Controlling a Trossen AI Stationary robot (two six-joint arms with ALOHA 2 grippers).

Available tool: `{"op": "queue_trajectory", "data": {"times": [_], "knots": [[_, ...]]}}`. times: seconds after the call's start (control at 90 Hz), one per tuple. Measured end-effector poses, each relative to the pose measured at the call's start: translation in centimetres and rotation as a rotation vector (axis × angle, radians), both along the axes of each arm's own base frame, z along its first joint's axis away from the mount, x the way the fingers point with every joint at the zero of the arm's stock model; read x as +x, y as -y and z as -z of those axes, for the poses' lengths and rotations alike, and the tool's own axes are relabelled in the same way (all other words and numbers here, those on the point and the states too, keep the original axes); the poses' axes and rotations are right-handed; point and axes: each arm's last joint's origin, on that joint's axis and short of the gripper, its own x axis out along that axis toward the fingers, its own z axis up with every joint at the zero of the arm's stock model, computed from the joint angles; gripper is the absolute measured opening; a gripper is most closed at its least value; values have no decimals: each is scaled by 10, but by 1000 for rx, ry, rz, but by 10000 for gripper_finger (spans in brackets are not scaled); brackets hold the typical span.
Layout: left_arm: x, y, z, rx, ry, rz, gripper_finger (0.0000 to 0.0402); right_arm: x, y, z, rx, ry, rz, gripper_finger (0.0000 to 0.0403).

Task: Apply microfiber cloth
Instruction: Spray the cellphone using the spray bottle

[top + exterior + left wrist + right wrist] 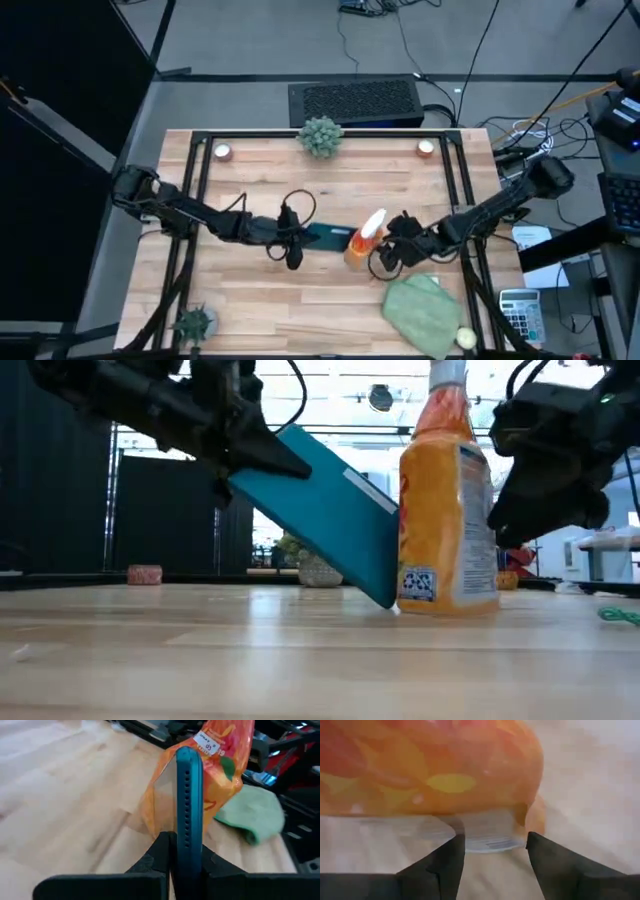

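Observation:
A teal tablet (320, 510) stands tilted at the table's middle, with my left gripper (293, 240) shut on its raised end. Its lower end rests on the wood right beside an upright orange spray bottle (365, 240). My right gripper (492, 865) is open just right of the bottle (445, 510), its fingers pointing at the bottle's lower part, and I see no touch. The pale green microfiber cloth (425, 310) lies crumpled near the table's near right corner, and it also shows beyond the bottle as the cloth (255, 812) in the left wrist view. My left gripper pinches the tablet's raised end (187, 847) between its two fingers, one on each flat face. The fingers reach in from the table's left, slanting slightly down. The tablet slopes down toward the right, its lower edge (385, 598) on the table next to the bottle's base.
A spiky green plant ball (320, 135) sits at the far edge, between two small candles (222, 151) (427, 148). A small plant (195, 322) stands at the near left corner. A black frame (200, 200) runs along the table's sides.

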Motion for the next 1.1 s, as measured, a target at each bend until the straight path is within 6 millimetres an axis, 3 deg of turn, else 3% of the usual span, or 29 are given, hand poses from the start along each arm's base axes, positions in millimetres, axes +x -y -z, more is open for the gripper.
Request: {"op": "queue_trajectory", "data": {"times": [0.2, 0.344, 0.556, 1.1], "knots": [[-10, 22, -2, -12, -9, 22, 8, -3, -20, 3, 25, 23, -59, 196], [-20, 25, -16, -12, 0, 37, 8, -3, -28, -14, -35, -8, -70, 196], [-26, 23, -24, 8, 4, 2, 8, 3, -21, -22, -127, -20, -17, 196], [-28, 21, -34, 6, 40, -12, 8, -3, -26, -20, -64, -112, -138, 196]]}}
